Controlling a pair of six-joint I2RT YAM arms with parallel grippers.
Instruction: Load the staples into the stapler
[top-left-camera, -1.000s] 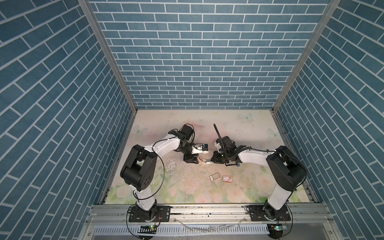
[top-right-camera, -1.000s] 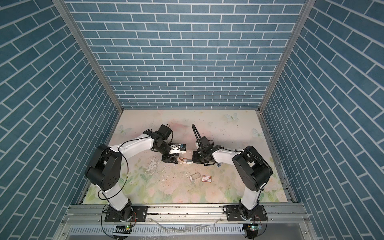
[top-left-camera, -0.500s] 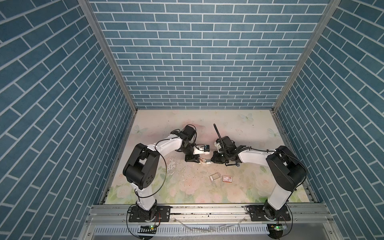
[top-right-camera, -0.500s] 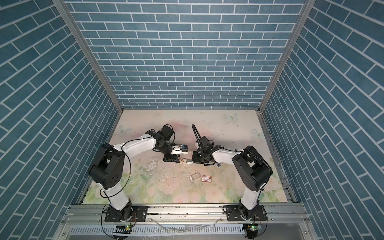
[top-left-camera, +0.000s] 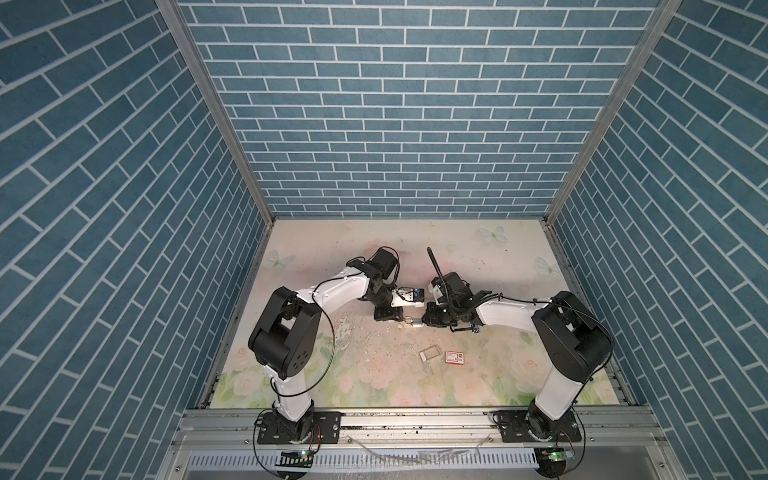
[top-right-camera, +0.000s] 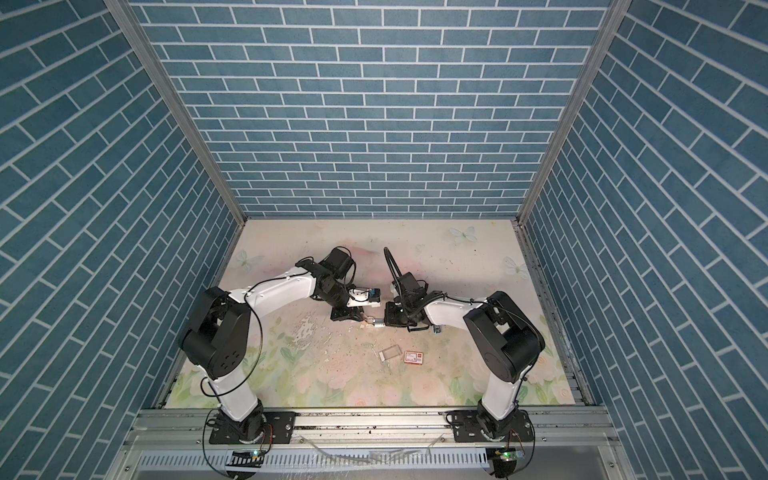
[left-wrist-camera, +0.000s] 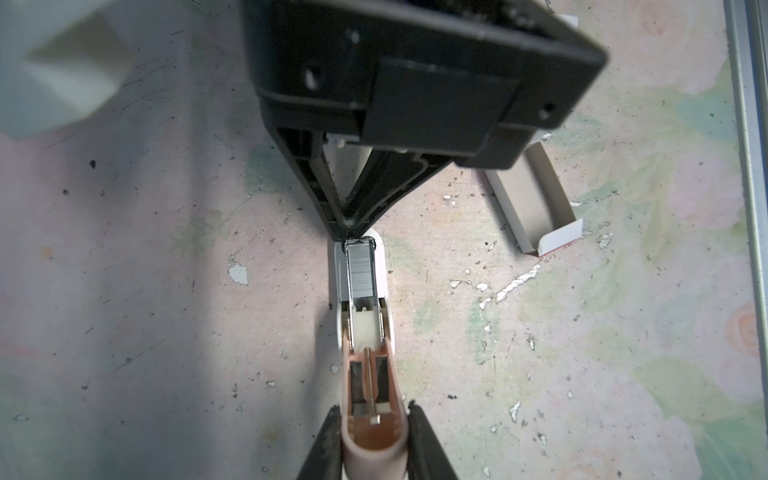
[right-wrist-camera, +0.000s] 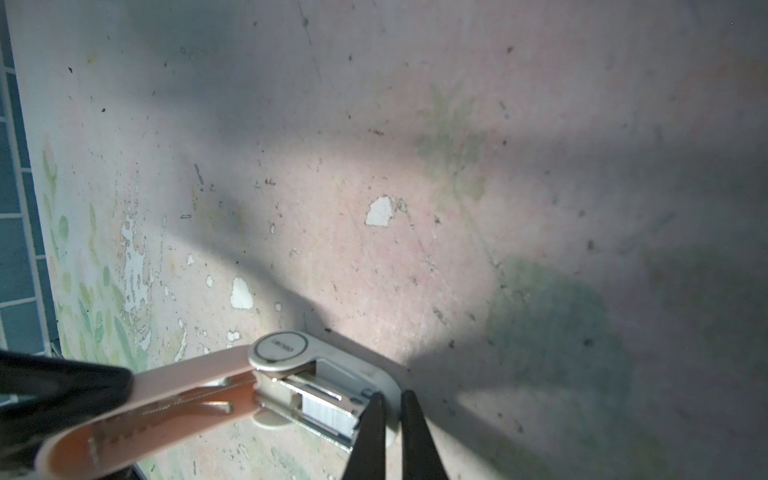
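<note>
Left wrist view: left gripper (left-wrist-camera: 374, 415) is clamping the pink lid (left-wrist-camera: 372, 453) of the stapler (left-wrist-camera: 338, 274); right gripper (left-wrist-camera: 347, 226), nearly closed, is seemingly touching the staples (left-wrist-camera: 360, 270).

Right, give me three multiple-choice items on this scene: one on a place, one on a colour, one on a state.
1. Where does the visible strip of staples lie?
A. inside the open stapler
B. in the grey tray
C. loose on the table by the rail

2. What colour is the stapler's lid?
A. blue
B. pink
C. black

3. What state is the left gripper in?
A. open, above bare table
B. shut on the lid
C. shut on the red-and-white box

Answers:
1. A: the left wrist view shows the strip seated in the stapler's base.
2. B: the raised lid is pink in both wrist views.
3. B: its fingers clamp the lid from either side.
</note>
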